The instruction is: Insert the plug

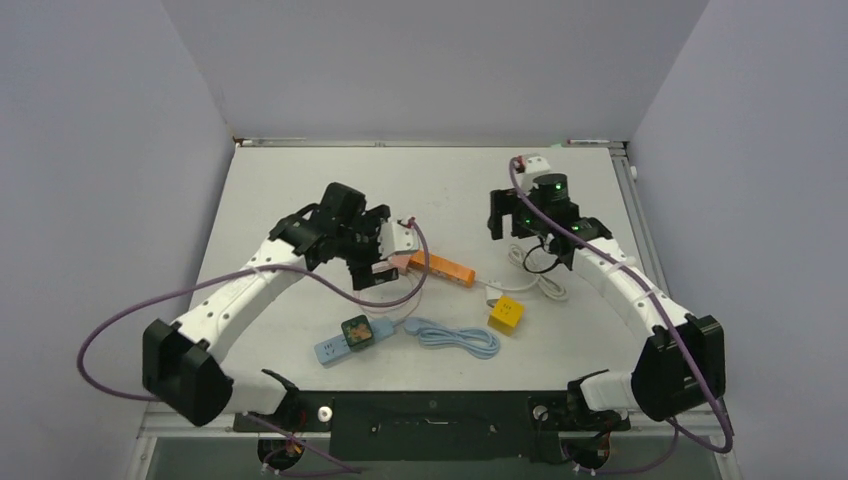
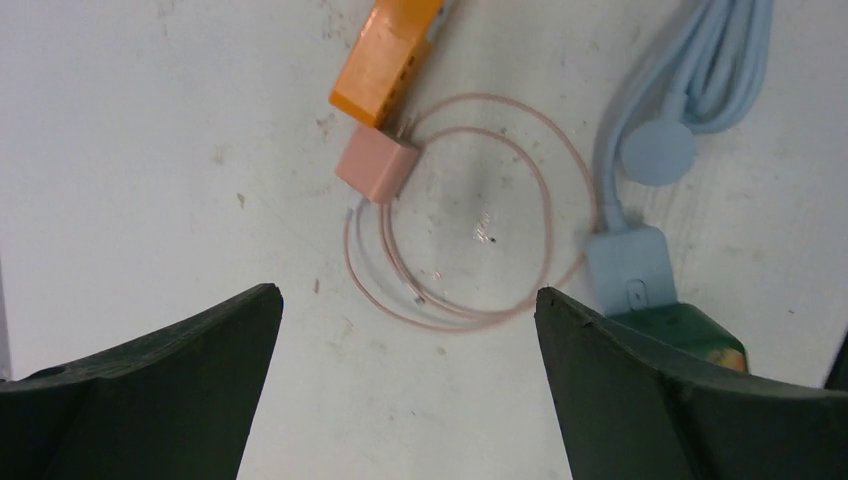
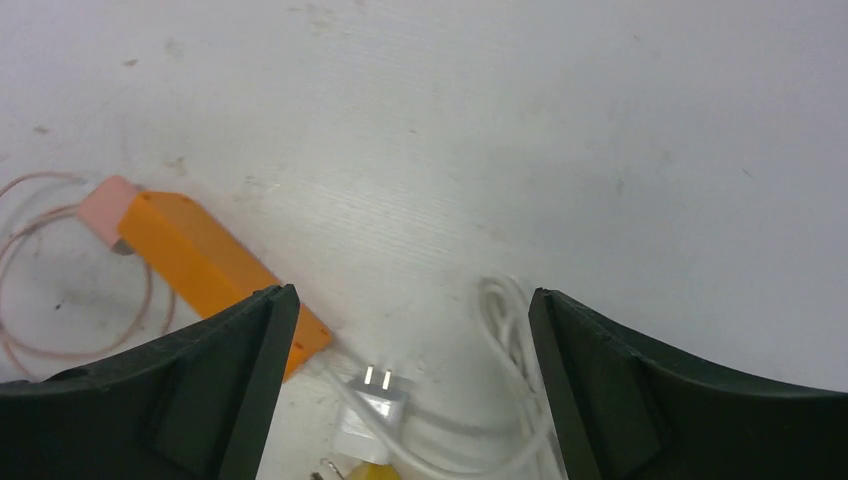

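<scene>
Step in hand, as judged: approach, before any grasp. The left gripper (image 2: 405,295) hangs over the table (image 1: 300,190) with its fingers (image 2: 160,370) wide apart and nothing between them. The right gripper (image 3: 412,290) is likewise spread and empty. Directly under the left gripper lies the pink plug (image 2: 375,165), flat on the table. Its prongs point at the near end of the orange socket block (image 2: 385,60) and are still partly in sight, so it appears to be against the block but not seated. Whether the prongs have entered any slot cannot be told. Its thin pink cord (image 2: 470,210) loops loosely on the table beside it. A second candidate, the white plug (image 3: 375,400), lies free near the block's other end. Its two prongs are bare, and the block's white cable (image 3: 515,330) is coiled beside it, under the right gripper. A blue cable (image 2: 700,70) and a blue adapter (image 2: 630,265) lie off to one side, apart from the block. The next move calls for one gripper to descend and close squarely on a plug body. The other would need to steady the orange block, which will probably slide when pushed. The prongs must be lined up with a slot before pressing home. Risk noted: the cords may drag the plug askew.
</scene>
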`<state>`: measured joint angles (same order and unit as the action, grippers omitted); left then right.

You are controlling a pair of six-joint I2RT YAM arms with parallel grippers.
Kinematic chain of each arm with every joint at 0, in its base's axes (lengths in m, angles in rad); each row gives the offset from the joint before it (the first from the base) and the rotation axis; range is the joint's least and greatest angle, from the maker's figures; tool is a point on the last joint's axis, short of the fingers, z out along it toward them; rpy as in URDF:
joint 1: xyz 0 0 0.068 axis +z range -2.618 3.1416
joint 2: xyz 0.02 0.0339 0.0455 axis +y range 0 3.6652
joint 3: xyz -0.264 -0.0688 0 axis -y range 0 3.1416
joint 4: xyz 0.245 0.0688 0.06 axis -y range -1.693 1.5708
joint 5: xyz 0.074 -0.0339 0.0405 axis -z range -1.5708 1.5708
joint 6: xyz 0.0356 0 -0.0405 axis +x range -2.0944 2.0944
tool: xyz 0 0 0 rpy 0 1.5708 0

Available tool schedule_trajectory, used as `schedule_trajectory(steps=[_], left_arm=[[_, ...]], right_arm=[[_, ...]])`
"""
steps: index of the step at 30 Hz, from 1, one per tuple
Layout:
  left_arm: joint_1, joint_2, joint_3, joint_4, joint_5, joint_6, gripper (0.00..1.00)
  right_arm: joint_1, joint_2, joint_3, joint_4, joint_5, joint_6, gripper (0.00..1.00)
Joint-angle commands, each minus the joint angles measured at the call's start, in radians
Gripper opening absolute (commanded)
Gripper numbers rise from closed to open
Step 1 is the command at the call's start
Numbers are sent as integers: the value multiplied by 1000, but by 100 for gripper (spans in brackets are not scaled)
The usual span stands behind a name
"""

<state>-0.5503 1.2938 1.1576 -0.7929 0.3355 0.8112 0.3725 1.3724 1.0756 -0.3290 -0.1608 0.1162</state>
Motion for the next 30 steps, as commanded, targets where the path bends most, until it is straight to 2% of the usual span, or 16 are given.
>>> schedule_trajectory(steps=[1,5,9,17,25,27,30], left_arm=[[-40,161,127,97,71,144,96],[-82,285,221,54,117,225,96],[-130,353,234,53,118,325,96],[-161,582,425,34,60,332,96],[-163,759,617,-133,107,349,100],[-164,783,652,-189,135,370,94],[-169,805,671,-258,152,419,93]], right_arm=[[-122,-70,-105,-30,127,165,90],[-143,-16,-105,-79,142,133,90],[-145,48,-101,-84,127,100,90],[-145,121,-144,-17,62,49,90],[-145,210,-150,-2,54,39,90],[-145,225,-158,4,64,46,90],[-152,238,-160,1,127,62,94]])
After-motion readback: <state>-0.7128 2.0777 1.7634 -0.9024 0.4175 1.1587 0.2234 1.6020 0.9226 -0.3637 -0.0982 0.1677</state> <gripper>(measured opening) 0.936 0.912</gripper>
